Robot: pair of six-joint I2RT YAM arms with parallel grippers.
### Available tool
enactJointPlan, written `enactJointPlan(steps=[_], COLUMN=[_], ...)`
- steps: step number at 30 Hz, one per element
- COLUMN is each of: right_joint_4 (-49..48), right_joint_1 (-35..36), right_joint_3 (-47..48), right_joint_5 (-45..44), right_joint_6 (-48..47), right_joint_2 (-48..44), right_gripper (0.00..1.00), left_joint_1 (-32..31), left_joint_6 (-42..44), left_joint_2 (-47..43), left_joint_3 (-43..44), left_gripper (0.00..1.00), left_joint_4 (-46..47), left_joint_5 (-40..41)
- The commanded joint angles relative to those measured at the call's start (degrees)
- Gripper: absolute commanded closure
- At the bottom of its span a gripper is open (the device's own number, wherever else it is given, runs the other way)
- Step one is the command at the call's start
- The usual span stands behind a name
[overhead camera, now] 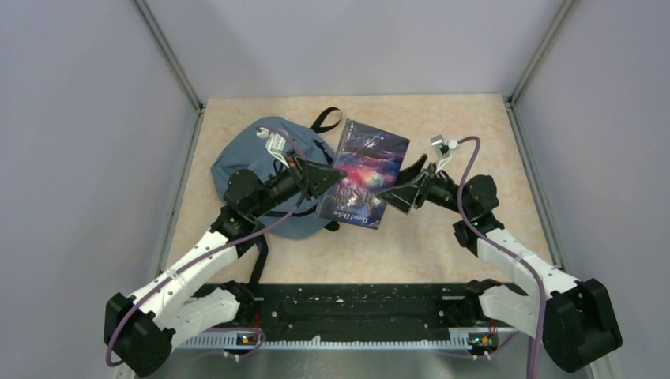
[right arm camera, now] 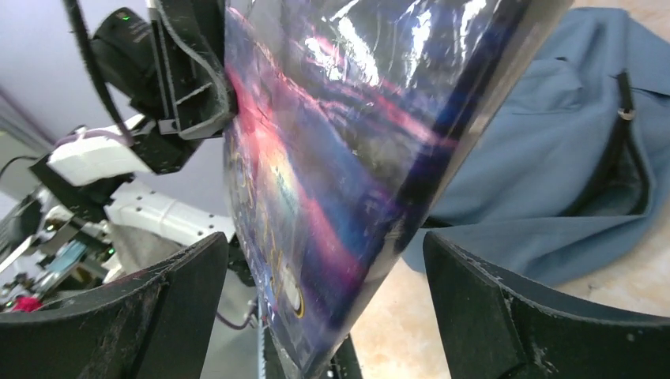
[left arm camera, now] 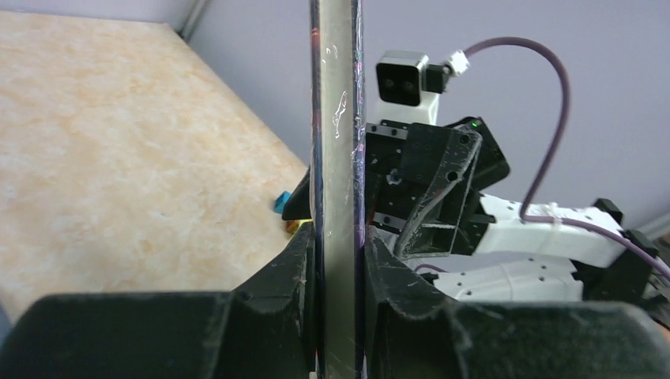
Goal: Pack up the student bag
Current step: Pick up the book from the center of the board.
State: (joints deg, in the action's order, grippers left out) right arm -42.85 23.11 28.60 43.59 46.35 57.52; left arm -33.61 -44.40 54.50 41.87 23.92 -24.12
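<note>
Left gripper (overhead camera: 328,180) is clamping its jaws on the book (overhead camera: 365,170), beside the bag (overhead camera: 246,154) lying on the surface (overhead camera: 442,237). Right gripper (overhead camera: 399,189) is flanking the book, jaws apart. Loading looks underway; next needs the bag's mouth open.

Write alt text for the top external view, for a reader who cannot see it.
The left gripper clamps a glossy purple-blue book by its left edge, over a beige table; the right gripper is open at the book's right edge. A grey-blue student bag lies under the left arm.
</note>
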Motion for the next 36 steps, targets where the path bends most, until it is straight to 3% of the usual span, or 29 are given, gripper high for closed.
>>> enactJointPlan(steps=[1,4,7,14,16,18,21,22,24,26,30,36], right_joint_4=[-13.3,-19.2,-23.2,-30.4,-29.5,-23.2,-4.6,3.7,19.1,31.4,44.6,48.8], right_joint_1=[0.5,1.0,1.1,1.1,1.1,1.1,0.9,0.8,0.4,-0.2,-2.0,-2.5], right_joint_3=[2.9,2.9,2.8,2.1,1.9,2.0,3.8,5.1,8.3,11.3,13.9,12.1], right_joint_5=[6.0,6.8,7.0,5.9,4.7,2.5,-3.5,-6.8,-13.7,-20.8,-29.4,-32.4], right_joint_6=[5.0,8.5,11.7,16.9,16.5,13.8,4.2,0.4,-7.0,-12.1,-16.2,-17.0], right_joint_2=[1.2,1.9,2.3,2.8,2.5,1.2,-2.8,-5.0,-7.7,-9.6,-12.0,-14.8], right_gripper=[0.11,0.19,0.34,0.82,1.0,1.0,1.0,1.0,1.0,1.0,1.0,1.0], left_joint_1=[0.3,0.2,0.3,0.2,0.3,0.3,0.4,0.4,0.4,0.3,0.0,-6.6], left_joint_6=[-4.9,-4.5,-3.9,-3.0,-1.5,1.7,11.0,14.8,21.3,26.8,37.9,51.8], left_joint_2=[-1.5,-1.5,-1.8,-1.8,-1.9,-1.7,-1.7,-1.8,-2.0,-2.1,-1.1,0.5], left_joint_3=[0.2,0.1,0.0,-0.7,-1.0,-1.2,0.8,1.8,3.4,5.0,8.4,9.6], left_gripper=[1.0,1.0,1.0,1.0,1.0,0.98,0.52,0.41,0.29,0.26,0.21,0.21], left_joint_4=[18.4,18.2,17.2,15.9,14.3,10.9,-5.8,-11.5,-22.4,-32.3,-46.5,-57.0], left_joint_5=[-5.3,-5.2,-4.6,-3.7,-3.9,-4.5,-3.0,-1.0,4.4,10.3,17.5,29.6])
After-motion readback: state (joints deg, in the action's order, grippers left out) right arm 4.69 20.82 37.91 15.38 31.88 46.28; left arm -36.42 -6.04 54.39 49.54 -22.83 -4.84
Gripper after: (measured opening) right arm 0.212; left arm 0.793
